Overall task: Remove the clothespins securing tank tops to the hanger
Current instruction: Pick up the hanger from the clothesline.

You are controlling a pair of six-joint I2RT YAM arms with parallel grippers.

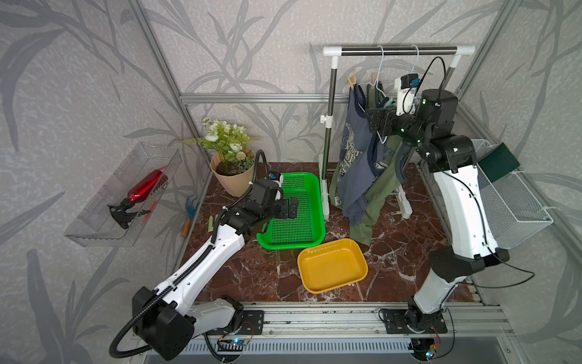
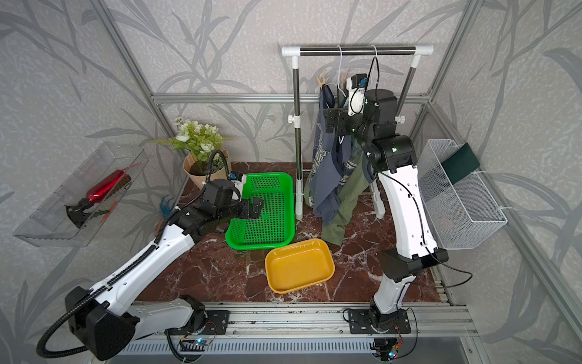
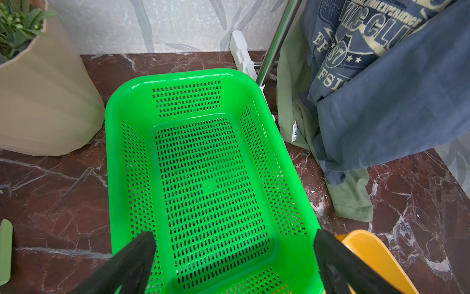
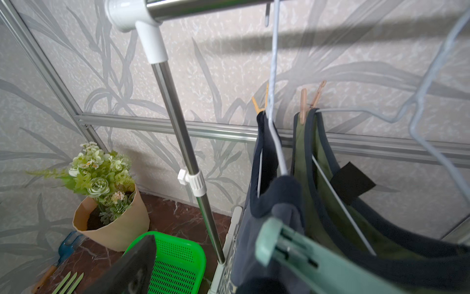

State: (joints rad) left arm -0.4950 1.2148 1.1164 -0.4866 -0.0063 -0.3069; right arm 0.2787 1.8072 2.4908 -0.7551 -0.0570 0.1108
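left pincer [image 3: 234, 235]: gaping, empty, low over the green basket [image 3: 122, 107]
right pincer [image 1: 373, 119]: gaping, empty, up at the hanger [image 4: 273, 76], so it's way closer
teal clothespin [image 4: 292, 252]: right in front of it on the slate-blue tank top [image 4: 267, 157], long axis running toward the pincer
yellow clothespin [image 4: 260, 101]: further back, upright

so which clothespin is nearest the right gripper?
The teal clothespin, clipped on the slate-blue tank top right at the right gripper; the yellow clothespin and tan clothespin sit farther back.
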